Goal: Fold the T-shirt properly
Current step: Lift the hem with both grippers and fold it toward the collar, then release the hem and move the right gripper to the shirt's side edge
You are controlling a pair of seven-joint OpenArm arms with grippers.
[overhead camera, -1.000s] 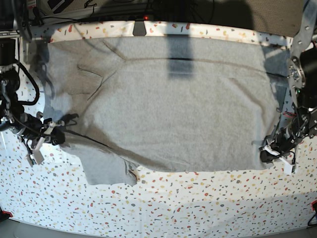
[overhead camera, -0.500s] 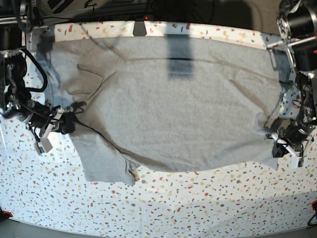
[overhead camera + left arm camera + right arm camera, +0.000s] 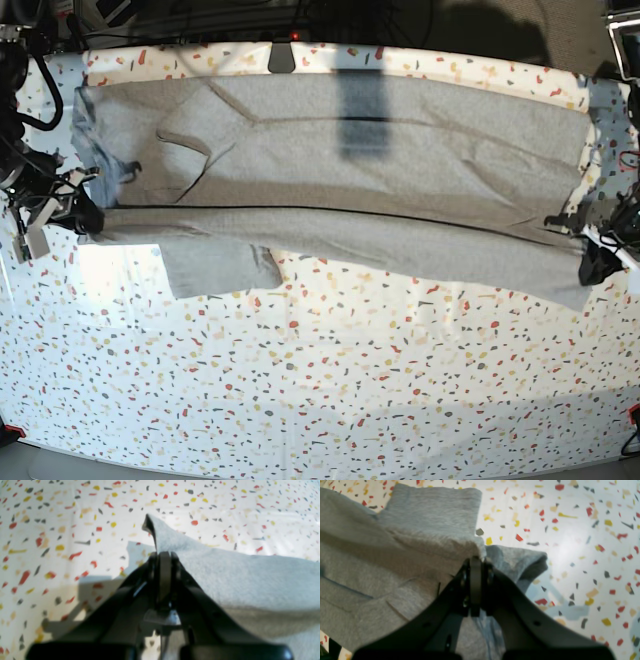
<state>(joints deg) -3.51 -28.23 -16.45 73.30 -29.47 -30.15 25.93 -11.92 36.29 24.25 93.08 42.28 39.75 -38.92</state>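
Both claws are clamped tight on the T-shirt (image 3: 330,170): right gripper (image 3: 88,222) at the table's (image 3: 320,380) left edge, left gripper (image 3: 590,262) at the right edge, front hem lifted taut across the far half.

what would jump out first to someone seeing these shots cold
A grey T-shirt stretched taut across the far half of the speckled table, its near edge lifted. The left gripper and right gripper are each shut on an end of that edge, and one sleeve hangs near the right gripper.
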